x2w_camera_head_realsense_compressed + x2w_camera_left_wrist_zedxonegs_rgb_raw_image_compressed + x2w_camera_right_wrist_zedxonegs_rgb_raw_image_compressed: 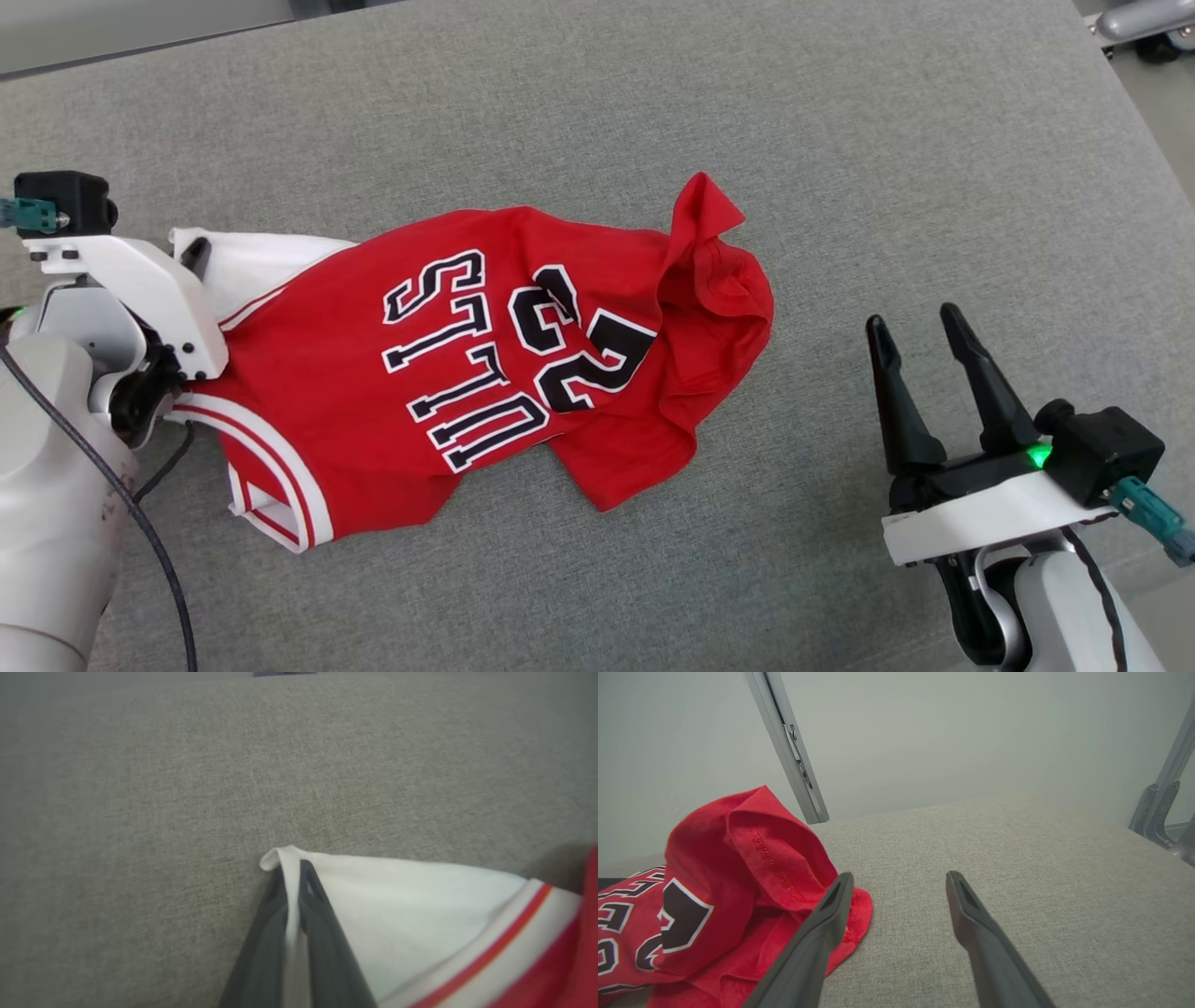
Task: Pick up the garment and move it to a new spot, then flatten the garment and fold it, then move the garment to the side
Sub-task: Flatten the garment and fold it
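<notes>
a red basketball jersey (485, 373) lies crumpled on the grey fabric surface (840, 140), left of centre in the head view, with its black, white-edged lettering (457, 364) and number (579, 345) facing up and turned sideways. its right-hand end is bunched into a raised fold (719, 280), and its left end shows red-and-white striped trim (280, 467) and a white panel (411, 905).

the left end effector (292, 870) is closed tight on the edge of that white panel. in the left wrist view a thin strip of white cloth is pinched between the two dark fingers (261, 952) and curls over their tips, just above the surface.

the right end effector (913, 317) sits apart from the jersey on the right, its fingers spread wide with nothing between them. in the right wrist view its left finger (817, 938) overlaps the jersey's bunched end, with bare surface beyond. a grey metal post (794, 751) stands behind against a pale wall.
</notes>
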{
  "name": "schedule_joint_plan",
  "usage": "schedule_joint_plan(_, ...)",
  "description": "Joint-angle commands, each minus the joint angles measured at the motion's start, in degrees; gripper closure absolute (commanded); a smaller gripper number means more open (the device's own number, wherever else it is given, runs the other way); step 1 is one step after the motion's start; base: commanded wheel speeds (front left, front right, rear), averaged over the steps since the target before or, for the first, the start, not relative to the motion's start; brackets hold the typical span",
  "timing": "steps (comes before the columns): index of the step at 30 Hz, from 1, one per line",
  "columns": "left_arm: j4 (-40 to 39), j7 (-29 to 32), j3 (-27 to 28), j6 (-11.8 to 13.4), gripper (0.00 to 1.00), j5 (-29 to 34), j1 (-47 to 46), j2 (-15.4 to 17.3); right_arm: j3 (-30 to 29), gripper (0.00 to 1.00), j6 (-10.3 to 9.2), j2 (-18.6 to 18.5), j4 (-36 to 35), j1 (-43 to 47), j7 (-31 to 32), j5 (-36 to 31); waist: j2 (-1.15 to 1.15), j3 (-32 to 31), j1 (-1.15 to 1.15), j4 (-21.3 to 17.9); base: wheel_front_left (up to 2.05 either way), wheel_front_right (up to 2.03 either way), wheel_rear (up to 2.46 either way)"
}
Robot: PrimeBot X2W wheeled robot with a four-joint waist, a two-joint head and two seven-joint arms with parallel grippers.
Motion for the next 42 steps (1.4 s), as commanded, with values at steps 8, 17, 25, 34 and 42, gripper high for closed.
schedule_joint_plan(8,-5.51,-6.55,-0.86,-0.13,1.0,-5.41,-7.02,3.04,-0.62,0.0,0.11,-0.39,0.57,-1.93,-0.91,0.3,0.0,-0.86,0.0,0.93,0.0,0.0,0.0)
schedule_joint_plan(17,-13.75,-14.16,-4.31,-0.14,1.0,-1.57,-17.07,6.16,-1.77,0.0,0.11,-0.42,1.35,-1.65,-1.13,0.08,0.0,-3.18,0.0,1.67,0.0,0.0,0.0)
schedule_joint_plan(25,-33.94,-21.59,-11.1,2.01,1.0,5.54,-5.57,7.34,-5.21,0.0,0.11,-0.38,-0.09,0.19,-0.04,-1.04,0.0,-4.53,0.0,6.14,0.0,0.0,0.0)
schedule_joint_plan(34,-52.47,-22.58,-14.66,10.25,1.0,4.39,18.67,8.24,-6.5,0.0,0.11,-0.44,-2.43,0.35,2.38,-2.72,0.0,-4.91,0.0,11.1,0.0,0.0,0.0)
schedule_joint_plan(42,-55.28,-21.49,-18.04,13.64,1.0,3.16,32.4,9.67,-6.56,0.0,0.11,-0.43,-3.0,1.03,3.98,-3.55,0.0,-5.93,0.0,14.31,0.0,0.0,0.0)
